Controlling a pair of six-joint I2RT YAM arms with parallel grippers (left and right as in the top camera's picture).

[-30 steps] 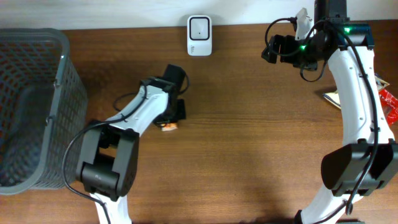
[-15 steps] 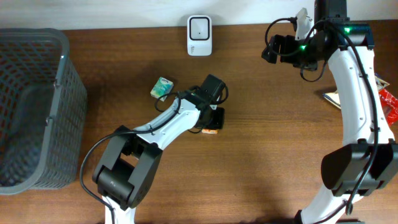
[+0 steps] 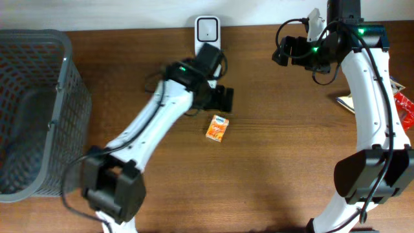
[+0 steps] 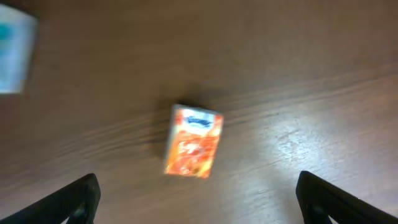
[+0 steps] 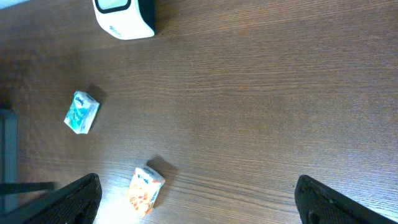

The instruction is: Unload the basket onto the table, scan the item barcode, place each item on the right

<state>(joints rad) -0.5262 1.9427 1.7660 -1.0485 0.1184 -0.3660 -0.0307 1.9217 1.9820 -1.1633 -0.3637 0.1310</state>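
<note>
– Left end effector point(image 4: 196, 196) stands wide and empty; where's the orange carton point(image 4: 194, 142)?
– Flat on the table point(image 3: 291, 181), mid-frame, just below it. Probably light, stiff cardboard: pinch across its long sides.

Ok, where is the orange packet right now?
In the overhead view the orange packet lies on the table near the middle, free of the open left hand just beyond it, with the white scanner farther back.
</note>
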